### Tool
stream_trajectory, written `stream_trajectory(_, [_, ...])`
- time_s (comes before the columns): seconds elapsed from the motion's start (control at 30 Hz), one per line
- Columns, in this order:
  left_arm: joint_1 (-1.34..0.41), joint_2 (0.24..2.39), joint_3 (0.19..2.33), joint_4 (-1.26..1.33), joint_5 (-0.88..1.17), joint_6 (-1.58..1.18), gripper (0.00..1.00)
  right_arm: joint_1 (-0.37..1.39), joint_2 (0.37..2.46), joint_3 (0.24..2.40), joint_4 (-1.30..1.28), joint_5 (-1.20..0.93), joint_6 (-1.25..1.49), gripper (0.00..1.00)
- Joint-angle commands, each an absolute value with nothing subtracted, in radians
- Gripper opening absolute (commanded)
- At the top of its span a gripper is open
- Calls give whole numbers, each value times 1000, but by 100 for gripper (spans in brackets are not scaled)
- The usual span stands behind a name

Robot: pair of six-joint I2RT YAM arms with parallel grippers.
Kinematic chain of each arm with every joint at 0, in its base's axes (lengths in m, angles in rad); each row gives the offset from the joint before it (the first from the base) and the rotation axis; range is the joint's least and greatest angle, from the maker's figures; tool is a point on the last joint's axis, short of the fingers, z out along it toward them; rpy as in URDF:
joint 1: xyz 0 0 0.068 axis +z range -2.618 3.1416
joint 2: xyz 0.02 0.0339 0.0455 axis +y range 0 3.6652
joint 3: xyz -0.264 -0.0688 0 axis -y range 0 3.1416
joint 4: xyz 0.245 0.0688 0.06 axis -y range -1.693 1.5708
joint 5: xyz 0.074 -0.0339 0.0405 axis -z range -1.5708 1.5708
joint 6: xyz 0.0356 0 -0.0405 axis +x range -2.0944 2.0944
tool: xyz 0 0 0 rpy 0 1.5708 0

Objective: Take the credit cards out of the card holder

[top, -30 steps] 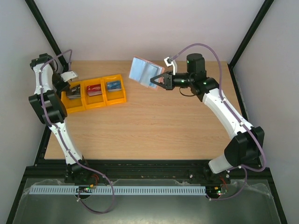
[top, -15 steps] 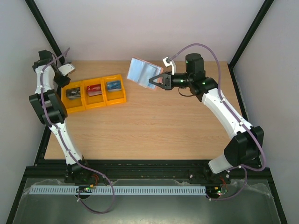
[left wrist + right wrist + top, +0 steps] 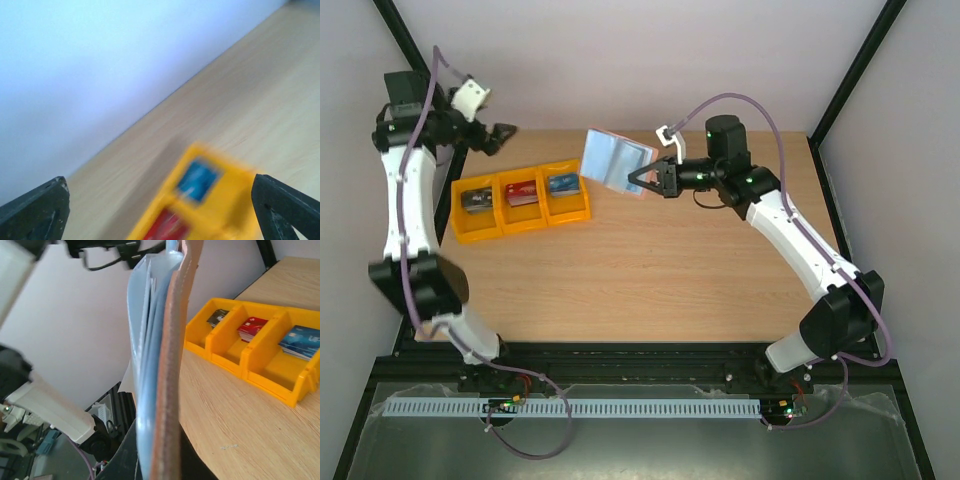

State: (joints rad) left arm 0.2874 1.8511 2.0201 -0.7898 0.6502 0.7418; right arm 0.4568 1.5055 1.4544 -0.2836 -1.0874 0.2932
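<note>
My right gripper point(image 3: 638, 181) is shut on the right edge of the card holder point(image 3: 613, 160) and holds it in the air over the back of the table. In the right wrist view the card holder point(image 3: 170, 365) stands edge-on, pale blue inside with a brown rim, between my right gripper's point(image 3: 165, 460) jaws. Three stacks of credit cards lie in the yellow tray point(image 3: 496, 226): dark grey, red and blue. My left gripper point(image 3: 498, 134) hangs open and empty above the tray's back left corner. The blurred left wrist view shows the blue cards point(image 3: 197, 180) between its fingers point(image 3: 35, 210).
The yellow three-compartment tray point(image 3: 235, 362) sits at the table's back left, close to the wall. Black frame posts rise at both back corners. Bare wood lies in front of the tray and under the right arm.
My left gripper opened, left a dark grey card in the tray's left compartment and rose up and back. My right gripper carried the card holder slightly left.
</note>
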Motion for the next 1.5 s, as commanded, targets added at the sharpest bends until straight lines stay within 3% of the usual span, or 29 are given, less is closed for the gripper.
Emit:
stream_trajectory(0.0, [130, 1523, 1759, -802, 1180, 539, 100, 488, 1479, 1507, -293, -1069, 242, 2])
stream_trajectory(0.27, [-171, 1204, 1292, -392, 1056, 198, 100, 546, 1433, 1486, -341, -1106, 177, 2])
stream_trajectory(0.63, [-383, 1175, 1268, -276, 751, 66, 100, 614, 1364, 1441, -248, -1008, 267, 2])
stream_trajectory(0.7, [-384, 1167, 1271, -295, 767, 91, 84, 614, 1352, 1433, -243, -1014, 272, 2])
stream_trajectory(0.83, [-382, 1148, 1267, -307, 851, 96, 14, 614, 1334, 1422, -241, -1048, 280, 5])
stream_trajectory(0.87, [-381, 1143, 1262, -307, 875, 92, 7, 614, 1331, 1421, -242, -1051, 279, 6])
stream_trajectory(0.93, [-373, 1133, 1255, -307, 919, 79, 3, 614, 1322, 1419, -247, -1068, 269, 12])
stream_trajectory(1.07, [-347, 1118, 1234, -259, 1017, 7, 3, 605, 1289, 1389, -235, -1077, 248, 34])
stream_trajectory(1.2, [-338, 1110, 1224, -247, 1075, -5, 3, 598, 1266, 1359, -191, -1079, 265, 32])
stream_trajectory(1.3, [-339, 1108, 1223, -245, 1097, 3, 3, 598, 1272, 1370, -172, -1050, 289, 19])
stream_trajectory(1.47, [-341, 1114, 1227, -240, 1086, 0, 3, 601, 1299, 1378, -80, -1066, 376, 20])
